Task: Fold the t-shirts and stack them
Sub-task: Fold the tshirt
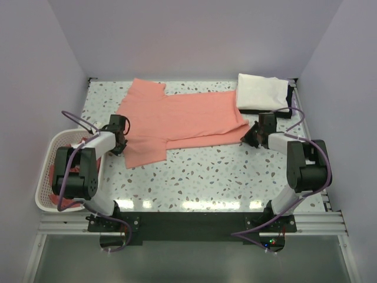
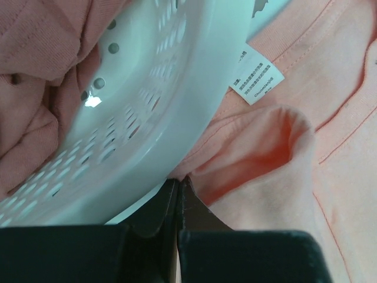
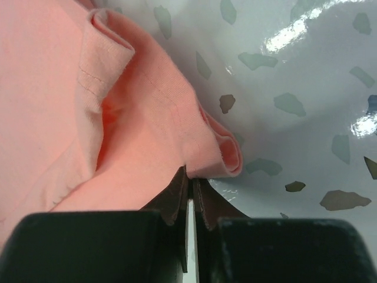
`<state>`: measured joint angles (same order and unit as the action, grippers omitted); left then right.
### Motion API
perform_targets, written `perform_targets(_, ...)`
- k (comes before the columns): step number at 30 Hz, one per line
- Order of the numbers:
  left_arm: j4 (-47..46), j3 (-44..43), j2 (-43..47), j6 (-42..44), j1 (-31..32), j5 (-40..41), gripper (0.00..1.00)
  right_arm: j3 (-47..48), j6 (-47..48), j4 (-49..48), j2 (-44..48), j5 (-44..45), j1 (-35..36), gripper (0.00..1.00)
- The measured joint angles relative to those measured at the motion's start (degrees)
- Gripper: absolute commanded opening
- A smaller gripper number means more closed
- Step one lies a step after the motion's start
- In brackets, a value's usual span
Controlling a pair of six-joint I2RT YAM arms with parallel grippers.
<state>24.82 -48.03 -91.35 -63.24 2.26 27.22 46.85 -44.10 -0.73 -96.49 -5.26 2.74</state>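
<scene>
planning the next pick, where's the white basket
Top view: the white basket sits at the table's near-left edge, just left of the left arm, with pink cloth inside.

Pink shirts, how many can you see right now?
2. One t-shirt lies spread on the table, pinched by the left claw and right claw. A second pink bundle sits in the basket; more may be hidden underneath.

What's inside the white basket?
Crumpled salmon-pink cloth, likely more t-shirts. How many lie in the basket cannot be told: its wall and the left arm cover the rest.
</scene>
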Motion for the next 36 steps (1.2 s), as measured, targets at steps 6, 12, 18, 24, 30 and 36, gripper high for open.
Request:
perform_targets(6,1.11,-0.07,1.25,0.79,0.17,-0.81,0.0,-0.92,0.26,3.5,3.23,1.18,0.02,0.0)
perform_targets(12,1.92,2.45,8.7,1.33,0.83,-1.44,0.0,-3.63,1.27,7.3,9.77,2.25,0.09,0.0)
perform_targets(18,3.34,8.28,16.92,1.33,0.96,-2.67,0.0,-7.78,1.73,11.32,15.28,2.82,-0.17,0.0)
perform_targets(24,4.96,13.03,25.0,1.22,1.22,-3.67,0.0,-12.41,1.75,17.64,25.14,3.15,-0.46,0.0)
perform_targets(30,8.22,16.02,33.18,0.7,1.31,-4.59,0.0,-16.11,1.57,24.5,37.13,4.28,-0.57,0.03)
perform_targets(36,12.24,18.08,41.16,-0.42,1.53,-5.14,0.0,-18.05,1.27,32.2,49.24,4.39,-0.57,0.06)
